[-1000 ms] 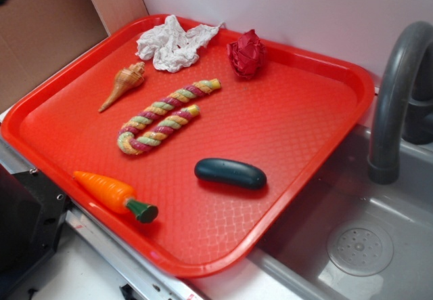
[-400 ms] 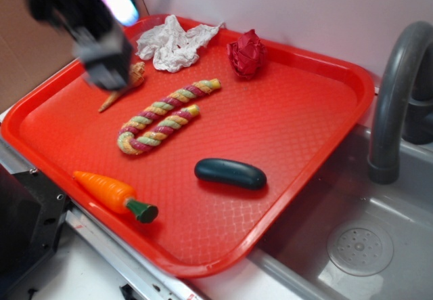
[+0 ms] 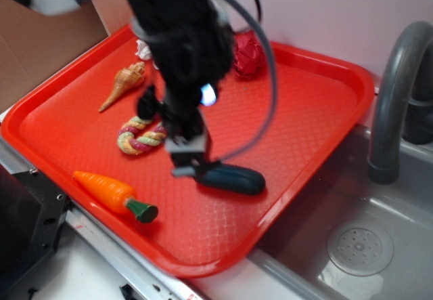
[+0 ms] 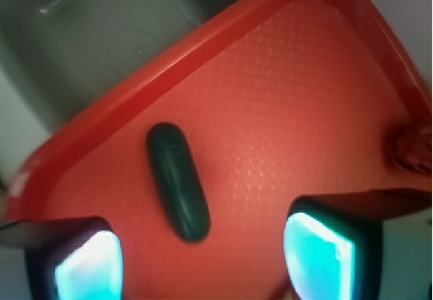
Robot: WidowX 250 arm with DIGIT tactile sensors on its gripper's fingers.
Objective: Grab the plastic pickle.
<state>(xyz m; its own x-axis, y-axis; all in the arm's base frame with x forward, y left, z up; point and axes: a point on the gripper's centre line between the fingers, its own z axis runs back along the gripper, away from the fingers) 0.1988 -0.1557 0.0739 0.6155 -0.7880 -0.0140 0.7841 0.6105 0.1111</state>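
Red plastic, waffle-textured and raised at the rim, makes up the tray (image 3: 318, 103) that carries everything; it lies beside a grey sink (image 3: 379, 246) with a dark curved faucet (image 3: 396, 90), against a pale wall. On the tray's front half, toward the sink side, lies the plastic pickle (image 3: 233, 177), flat on its side. Its long axis runs roughly across the exterior view, the end nearer the sink sitting slightly lower in the picture. In the wrist view the plastic pickle (image 4: 178, 180) runs nearly up and down the frame, its near end leaning to the right. It is a smooth, dark green capsule with rounded ends and a faint sheen.

The gripper (image 3: 188, 158) hangs over the pickle's end farthest from the sink, blurred in the exterior view. In the wrist view the gripper (image 4: 203, 256) has its fingers (image 4: 318, 249) spread wide, holding nothing, the pickle's near end lying between them but closer to the left-hand one.

An orange carrot (image 3: 115, 193) with a green top lies near the tray's front edge. A striped twisted rope (image 3: 139, 137), a seashell (image 3: 123, 83) and a crumpled red wad (image 3: 249, 55) lie farther back.
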